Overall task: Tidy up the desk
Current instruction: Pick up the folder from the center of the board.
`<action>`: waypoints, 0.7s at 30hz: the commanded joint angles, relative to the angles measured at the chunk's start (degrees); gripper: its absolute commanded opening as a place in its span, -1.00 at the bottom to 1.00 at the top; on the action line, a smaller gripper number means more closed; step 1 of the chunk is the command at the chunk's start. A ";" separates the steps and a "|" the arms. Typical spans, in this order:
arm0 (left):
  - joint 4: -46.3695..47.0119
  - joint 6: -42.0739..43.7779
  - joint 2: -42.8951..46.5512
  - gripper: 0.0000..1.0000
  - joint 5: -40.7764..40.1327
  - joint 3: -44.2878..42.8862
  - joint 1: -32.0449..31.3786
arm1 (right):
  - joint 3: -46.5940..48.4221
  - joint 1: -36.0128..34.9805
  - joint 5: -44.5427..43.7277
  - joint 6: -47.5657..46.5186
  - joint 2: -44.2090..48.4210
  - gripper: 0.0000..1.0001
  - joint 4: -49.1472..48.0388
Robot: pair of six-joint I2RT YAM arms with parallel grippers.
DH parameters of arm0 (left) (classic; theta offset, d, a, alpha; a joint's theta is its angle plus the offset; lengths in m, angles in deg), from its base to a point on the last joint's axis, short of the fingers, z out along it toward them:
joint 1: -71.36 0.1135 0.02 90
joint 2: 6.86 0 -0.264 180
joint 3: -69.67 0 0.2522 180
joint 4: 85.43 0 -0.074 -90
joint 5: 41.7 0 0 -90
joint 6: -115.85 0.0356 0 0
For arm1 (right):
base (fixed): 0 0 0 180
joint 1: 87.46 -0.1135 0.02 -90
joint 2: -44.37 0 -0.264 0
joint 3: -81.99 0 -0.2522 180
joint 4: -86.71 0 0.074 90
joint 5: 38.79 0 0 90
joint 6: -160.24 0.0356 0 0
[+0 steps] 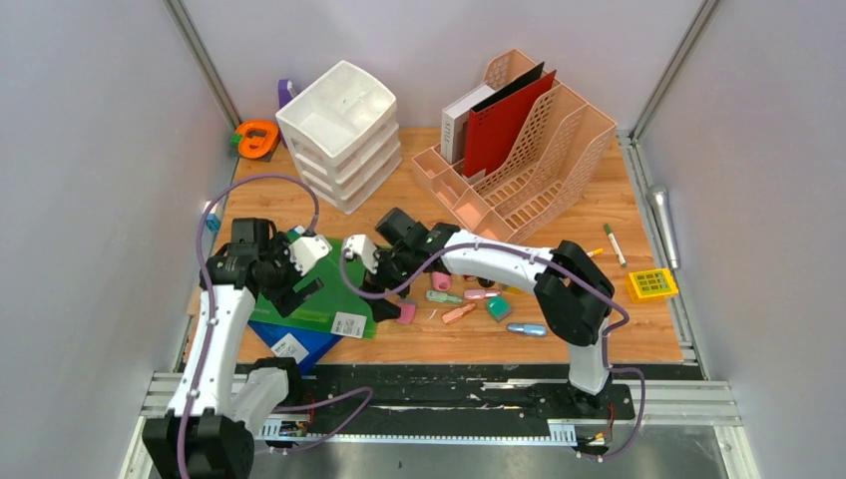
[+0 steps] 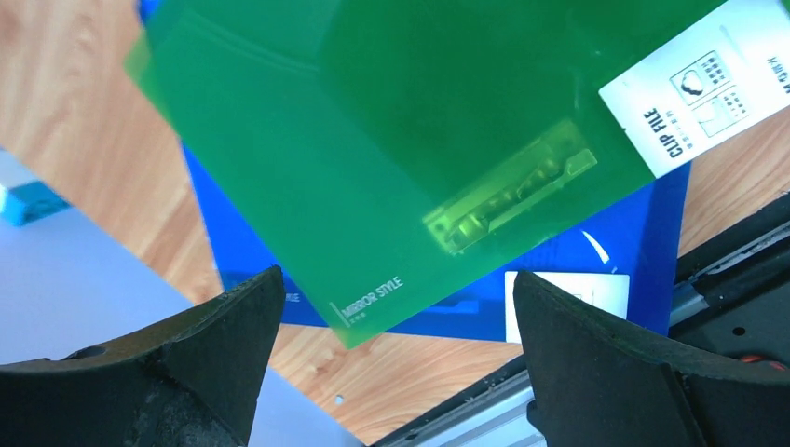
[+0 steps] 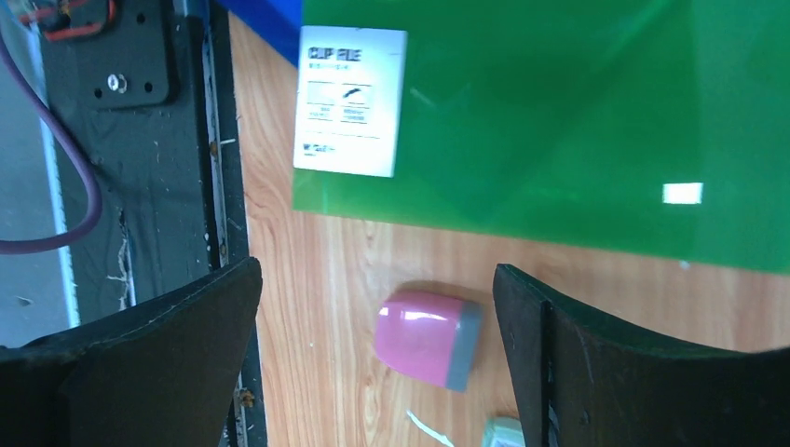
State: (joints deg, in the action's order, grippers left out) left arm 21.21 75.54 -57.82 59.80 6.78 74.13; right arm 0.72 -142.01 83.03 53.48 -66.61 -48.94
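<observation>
desk (image 1: 648, 334) fills the cell floor, wood planks between grey walls, black rail along the near edge; still cluttered, so task looks early.
peach file rack (image 1: 544, 160) at back right, holding a red folder and a white one; white drawer unit (image 1: 339, 135) at back left, top tray looks empty.
green clip file (image 2: 373, 140) lies flat at front left, skewed over a blue clip file (image 2: 643, 233); the blue one sticks out past the desk's near edge onto the rail.
left gripper (image 2: 391, 307) hangs over the green file's printed corner; claw spread wide, nothing between the fingers, well clear of the sheet.
right gripper (image 3: 374, 279) sits above bare wood just beside the green file's labelled edge; also spread wide, empty.
pink block with grey end (image 3: 429, 337), likely an eraser, lies between the right fingers' lines, just beside the file but not touching it.
loose pens and highlighters (image 1: 459, 312) scattered to the right; yellow box (image 1: 650, 284) near the right edge.

read: pre-grasp step, neither arm committed; right looks lined up on the pink block.
next move needs: straight drop, fingers clear of the file edge, close across the block's short side; files are flat, so they need an overhanging edge to pinch, then the rack.
</observation>
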 commanded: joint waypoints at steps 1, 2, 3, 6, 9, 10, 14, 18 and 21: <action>6.84 -5.48 -7.56 1.00 -3.67 2.06 0.39 | -1.31 -5.59 -8.86 -7.25 2.57 0.94 -1.38; 7.46 -6.58 -10.30 1.00 -3.62 1.59 0.73 | -1.42 -6.98 -10.83 -8.16 2.43 0.94 -1.53; 8.15 -8.22 -11.70 1.00 -3.39 0.70 0.87 | -1.67 -8.67 -12.92 -9.29 2.21 0.94 -2.00; 8.66 -11.10 -17.82 1.00 -2.49 -1.18 1.58 | -2.44 -12.29 -19.70 -11.44 0.72 0.94 -3.98; 8.96 -12.85 -22.51 1.00 -1.48 -2.42 2.06 | -3.29 -15.04 -25.27 -12.57 -1.32 0.92 -6.80; 9.01 -13.06 -23.26 1.00 -1.07 -2.45 2.18 | -3.64 -15.83 -26.75 -12.74 -1.91 0.91 -7.92; 9.18 -12.87 -26.87 1.00 -0.19 -2.19 2.33 | -5.09 -18.33 -32.81 -14.08 -4.54 0.86 -12.21; 8.85 -11.87 -29.17 0.99 0.68 -1.80 2.42 | -6.19 -19.90 -40.12 -15.43 -7.14 0.73 -16.43; 8.60 -11.11 -29.88 0.98 1.35 -1.33 2.42 | -6.21 -20.28 -43.72 -15.34 -8.88 0.58 -18.13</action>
State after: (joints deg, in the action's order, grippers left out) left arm 29.72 64.18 -87.37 58.82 6.43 75.99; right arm -4.54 -161.48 48.71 39.93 -71.84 -62.49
